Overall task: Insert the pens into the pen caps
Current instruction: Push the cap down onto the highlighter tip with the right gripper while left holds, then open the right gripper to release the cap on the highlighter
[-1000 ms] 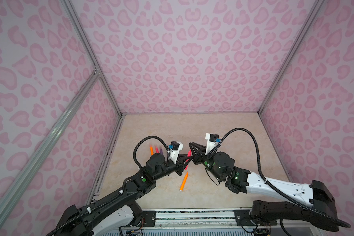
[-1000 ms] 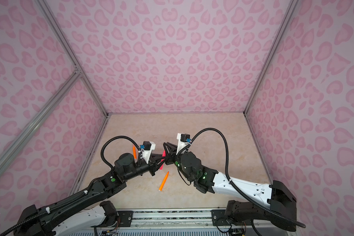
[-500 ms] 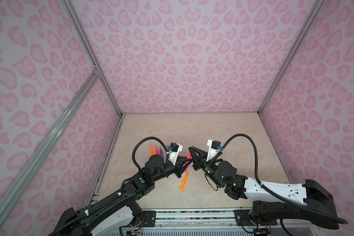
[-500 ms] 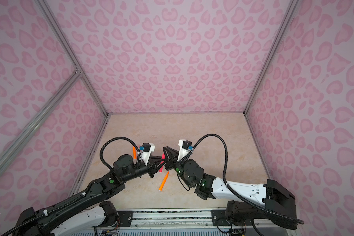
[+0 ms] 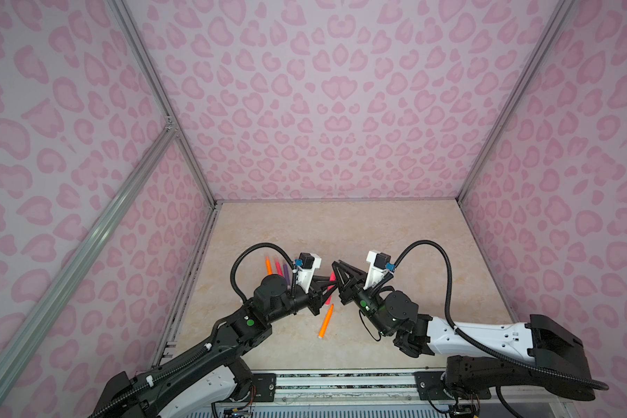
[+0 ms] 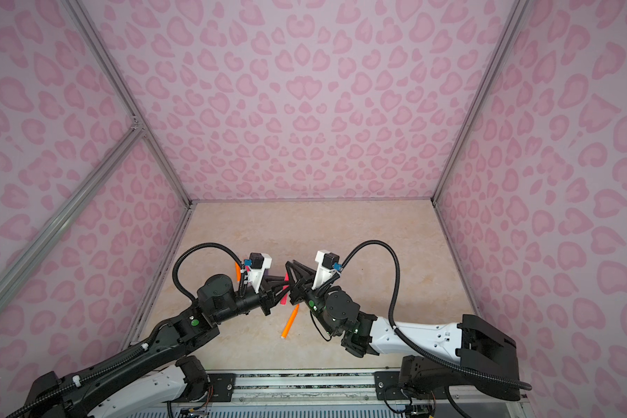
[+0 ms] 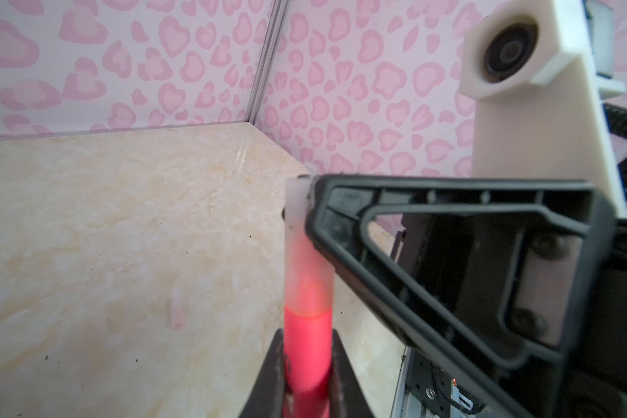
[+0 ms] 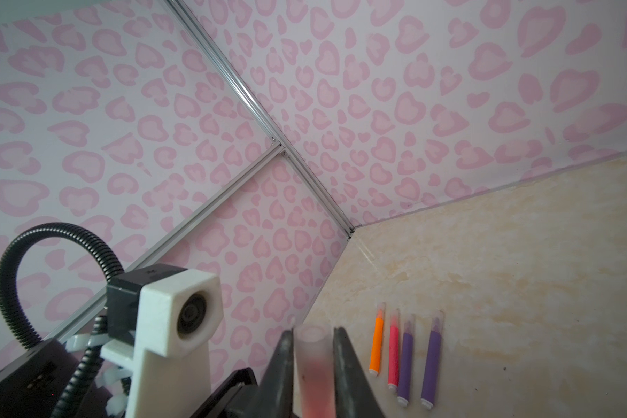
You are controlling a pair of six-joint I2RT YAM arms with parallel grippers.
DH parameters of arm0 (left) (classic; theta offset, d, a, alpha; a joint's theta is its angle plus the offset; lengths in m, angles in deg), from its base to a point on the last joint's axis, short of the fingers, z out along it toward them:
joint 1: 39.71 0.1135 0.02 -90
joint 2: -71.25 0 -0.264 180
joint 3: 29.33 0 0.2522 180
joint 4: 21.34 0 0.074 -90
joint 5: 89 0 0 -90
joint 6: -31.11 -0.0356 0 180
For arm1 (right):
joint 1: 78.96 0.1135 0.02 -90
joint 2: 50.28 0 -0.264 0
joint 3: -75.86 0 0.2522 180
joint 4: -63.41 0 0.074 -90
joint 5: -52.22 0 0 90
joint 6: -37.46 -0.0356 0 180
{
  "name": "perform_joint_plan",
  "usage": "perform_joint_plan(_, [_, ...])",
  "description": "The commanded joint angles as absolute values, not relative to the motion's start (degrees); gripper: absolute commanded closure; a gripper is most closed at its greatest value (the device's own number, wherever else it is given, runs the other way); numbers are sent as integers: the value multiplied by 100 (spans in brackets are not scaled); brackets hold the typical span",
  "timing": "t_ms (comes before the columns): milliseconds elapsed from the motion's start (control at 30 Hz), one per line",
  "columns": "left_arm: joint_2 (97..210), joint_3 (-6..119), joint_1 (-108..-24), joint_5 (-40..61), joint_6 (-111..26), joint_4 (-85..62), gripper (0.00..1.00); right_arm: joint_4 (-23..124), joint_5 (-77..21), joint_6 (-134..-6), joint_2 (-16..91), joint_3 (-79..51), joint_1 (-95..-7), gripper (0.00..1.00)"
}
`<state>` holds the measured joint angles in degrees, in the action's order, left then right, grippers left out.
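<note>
**ITEM: Pink pen with cap, held in the air between two grippers**

**Grip.** Left gripper (image 7: pixel 306 365): jaws closed tight on the barrel of the pink pen (image 7: pixel 306 343). Right gripper (image 8: pixel 312 338): jaws stand narrowly either side of the cap (image 8: pixel 312 365). Whether they press it or merely flank it cannot be told.

**Position.** The cap sits over the pen's tip, and pink shows through its lower part. Both are above mid-table, between the arms. Full seating cannot be confirmed.

**Hazards.** If the cap is only part-way on, a retreat by the right gripper could drag it off or leave it crooked, since smooth plastic gives little friction. A sideways pull could lever the pen in the left jaws.

**Materials.**
- Cap: frosted translucent tube, round and thin-walled.
- Pen: slim, smooth cylinder, vivid pink.
- Fingers (image 7: pixel 341 217): black ribbed plastic in triangular frames.

**Surroundings.**
- An orange pen (image 5: pixel 325 320), with no cap seen on it, lies on the beige marbled table (image 5: pixel 377 231) near the grippers.
- Four capped pens (image 8: pixel 402 354) lie in a row on the table's left half: orange, pink and two purple.
- A faint tube (image 7: pixel 176 311), probably a spare cap, lies apart.
</note>
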<state>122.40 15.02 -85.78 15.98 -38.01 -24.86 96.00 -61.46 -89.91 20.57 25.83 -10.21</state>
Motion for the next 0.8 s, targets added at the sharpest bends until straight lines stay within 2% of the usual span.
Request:
perform_joint_plan(0, [12247, 1539, -8562, 1486, -3905, -2895, 97, 9003, -5955, -9005, 1856, 2560, -970, 60])
perform_joint_plan(133, [12235, 1548, -8560, 1408, -4027, -2825, 97, 8286, -6236, -9068, 1495, 2370, -1054, 39])
perform_joint_plan(267, [12257, 1552, -8570, 1320, -4115, -2807, 97, 6782, -6381, -9291, 1374, 1712, -1232, 29])
perform_joint_plan(467, [12298, 1633, -8628, 1104, -4254, -2627, 97, 5708, -5706, -9631, 1786, 903, -1685, 35])
perform_joint_plan(767, [12316, 1686, -8660, 878, -4307, -2490, 97, 5066, -5430, -9562, 2501, 106, -1687, 57])
